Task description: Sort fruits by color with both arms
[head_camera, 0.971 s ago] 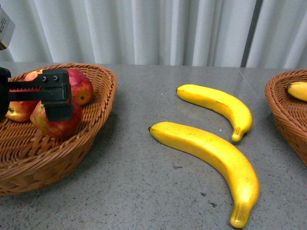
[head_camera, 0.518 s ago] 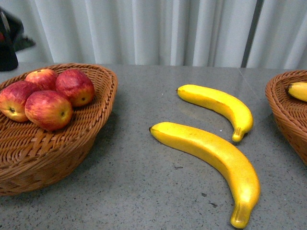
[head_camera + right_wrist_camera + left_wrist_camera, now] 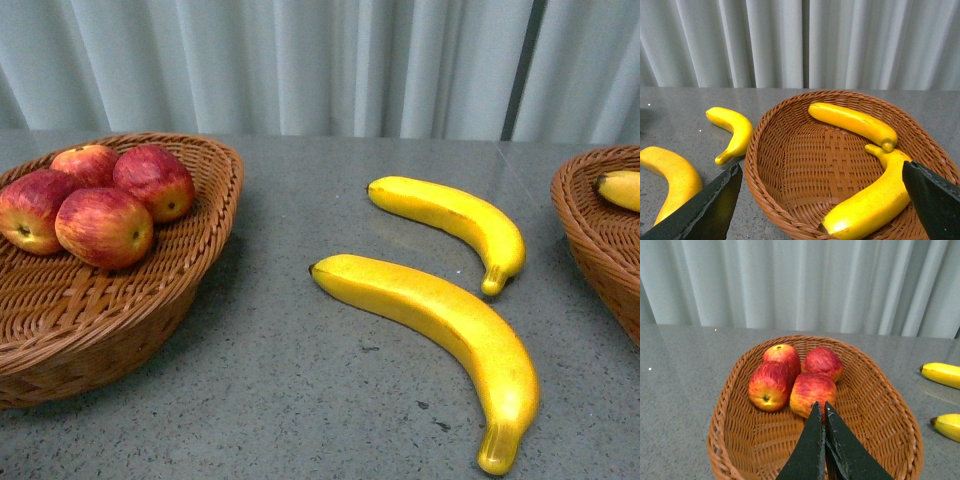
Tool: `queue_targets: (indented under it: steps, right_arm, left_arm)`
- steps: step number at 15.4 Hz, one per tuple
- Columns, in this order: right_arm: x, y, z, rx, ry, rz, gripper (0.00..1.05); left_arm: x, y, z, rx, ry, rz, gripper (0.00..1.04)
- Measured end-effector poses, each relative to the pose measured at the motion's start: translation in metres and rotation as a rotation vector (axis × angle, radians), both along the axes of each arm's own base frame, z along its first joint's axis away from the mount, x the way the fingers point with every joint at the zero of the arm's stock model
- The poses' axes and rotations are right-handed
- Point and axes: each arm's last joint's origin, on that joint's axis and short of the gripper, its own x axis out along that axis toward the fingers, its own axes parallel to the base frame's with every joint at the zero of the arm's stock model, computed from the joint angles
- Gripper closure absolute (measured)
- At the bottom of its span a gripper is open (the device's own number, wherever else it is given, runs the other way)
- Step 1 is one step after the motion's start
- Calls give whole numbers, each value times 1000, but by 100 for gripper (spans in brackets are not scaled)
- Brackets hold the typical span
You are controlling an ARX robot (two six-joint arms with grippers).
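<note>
Two claws on my screens. The left claw (image 3: 820, 407) is pinched fully closed with nothing between its fingers, hanging over the left wicker basket (image 3: 735, 405); I cannot tell whether its tips touch the nearest apple. The right claw (image 3: 820, 167) is spread wide and empty above the right wicker basket (image 3: 790, 160). I count four apples (image 3: 105, 227), all bunched together in the left basket. Bananas also come to four. Two bananas (image 3: 850, 120) lie in the right basket, ends touching. A longer banana (image 3: 430, 320) and a shorter banana (image 3: 450, 215) lie loose on the counter (image 3: 270, 400) between the baskets, near each other but apart.
</note>
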Motion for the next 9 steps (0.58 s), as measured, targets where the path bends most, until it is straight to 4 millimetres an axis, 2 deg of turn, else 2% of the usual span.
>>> queue_targets:
  steps: [4, 5, 9]
  right_arm:
    - [0, 0, 0, 0, 0, 0, 7]
    - [0, 0, 0, 0, 0, 0, 7]
    - [0, 0, 0, 0, 0, 0, 7]
  left_arm:
    - [-13, 11, -11, 0, 2, -16, 103]
    - [-16, 20, -14, 1, 3, 0, 103]
    - [-24, 20, -20, 1, -15, -4, 103]
